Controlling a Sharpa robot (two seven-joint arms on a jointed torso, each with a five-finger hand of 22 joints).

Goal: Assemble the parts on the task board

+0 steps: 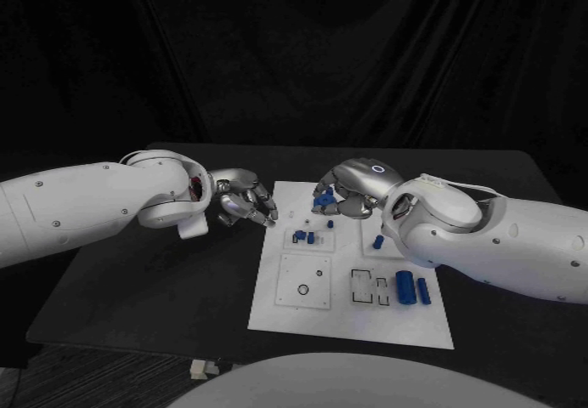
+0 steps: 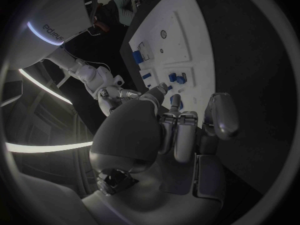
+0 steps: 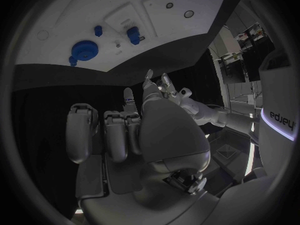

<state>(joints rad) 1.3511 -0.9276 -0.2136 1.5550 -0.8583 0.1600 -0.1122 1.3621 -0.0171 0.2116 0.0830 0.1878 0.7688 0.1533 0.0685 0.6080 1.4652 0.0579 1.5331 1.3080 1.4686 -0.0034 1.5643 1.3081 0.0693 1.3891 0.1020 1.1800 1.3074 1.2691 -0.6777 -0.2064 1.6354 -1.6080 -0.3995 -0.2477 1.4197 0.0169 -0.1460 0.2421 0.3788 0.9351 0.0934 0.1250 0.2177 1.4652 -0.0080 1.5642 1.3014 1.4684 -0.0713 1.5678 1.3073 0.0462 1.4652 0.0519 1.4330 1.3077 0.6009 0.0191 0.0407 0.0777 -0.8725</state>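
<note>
Both hands empty: left hand (image 1: 245, 206) beside task board (image 1: 355, 327), right hand (image 1: 347, 194) above it

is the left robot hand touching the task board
Apart. The head view shows the left robot hand beside the task board, with its fingertips in the air over the board's left edge.

Black table (image 1: 160, 289) under dark cloth backdrop (image 1: 294, 76). Small pale object (image 1: 204, 369) on the floor, just off the table's near edge.
</note>
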